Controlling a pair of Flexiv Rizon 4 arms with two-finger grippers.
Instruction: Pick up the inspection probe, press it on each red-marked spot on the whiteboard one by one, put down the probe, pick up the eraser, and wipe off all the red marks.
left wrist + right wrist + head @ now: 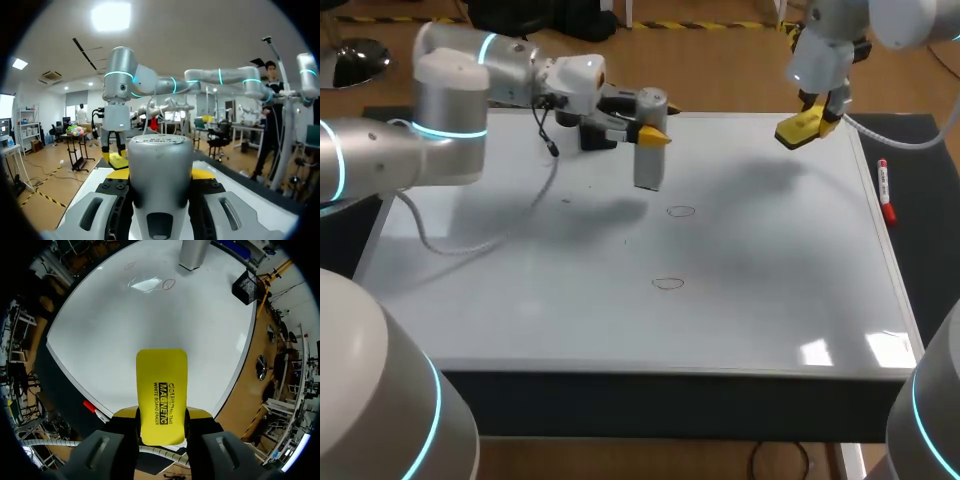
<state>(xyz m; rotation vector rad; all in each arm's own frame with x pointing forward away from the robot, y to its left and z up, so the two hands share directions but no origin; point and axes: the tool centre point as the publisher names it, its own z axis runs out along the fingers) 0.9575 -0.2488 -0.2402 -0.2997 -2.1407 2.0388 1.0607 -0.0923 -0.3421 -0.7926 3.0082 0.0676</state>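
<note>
The inspection probe (650, 140), a grey upright cylinder, hangs over the far middle of the whiteboard (520, 290) with my left gripper (651, 134) shut on it. In the left wrist view the probe (160, 180) fills the gap between the fingers of my left gripper (161, 174). Two red ovals are drawn on the board, one (681, 211) just in front of the probe and one (667, 283) nearer me. My right gripper (810, 127) is shut on the yellow eraser (802, 129) above the board's far right corner. The eraser (161, 395) sticks out past the fingertips of my right gripper (161, 415).
A red-capped marker (885, 190) lies on the dark table just off the whiteboard's right edge; this marker (92, 407) also shows beside the right gripper. A cable from my left wrist trails over the board's left part (470, 245).
</note>
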